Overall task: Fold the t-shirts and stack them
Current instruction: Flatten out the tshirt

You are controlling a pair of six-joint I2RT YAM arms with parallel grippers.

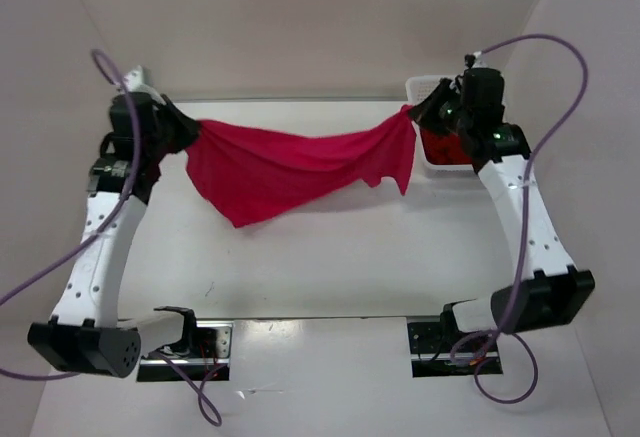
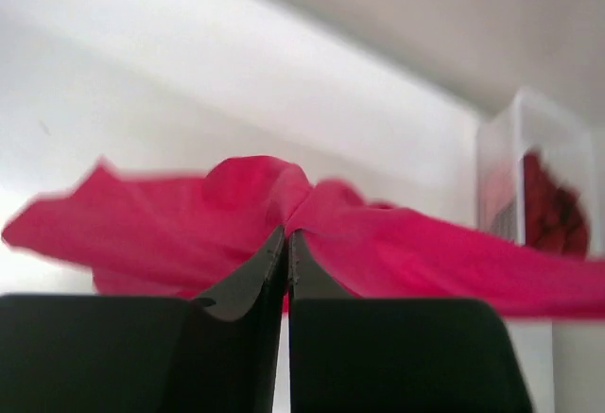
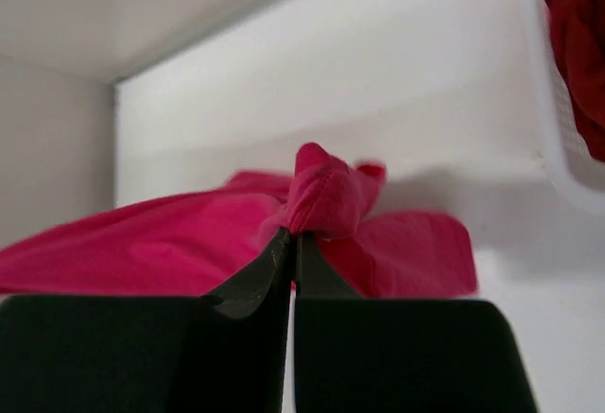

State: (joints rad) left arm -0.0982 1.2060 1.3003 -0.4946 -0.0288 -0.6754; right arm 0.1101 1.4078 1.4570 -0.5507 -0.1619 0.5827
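Observation:
The bright magenta-pink t-shirt [image 1: 290, 167] hangs stretched in the air between my two grippers, above the far half of the table. My left gripper [image 1: 190, 132] is shut on its left end, cloth bunched at the tips [image 2: 286, 233]. My right gripper [image 1: 418, 112] is shut on its right end, a knot of fabric at the tips [image 3: 293, 235]. The shirt sags in the middle with a corner hanging towards the table. The dark red t-shirt [image 1: 440, 144] lies in the basket, also in the left wrist view [image 2: 553, 200] and the right wrist view [image 3: 579, 54]. The light pink t-shirt is out of view.
A white mesh basket [image 1: 425, 89] stands at the far right of the table, under my right wrist. White walls close in the back and both sides. The arm bases sit at the near edge.

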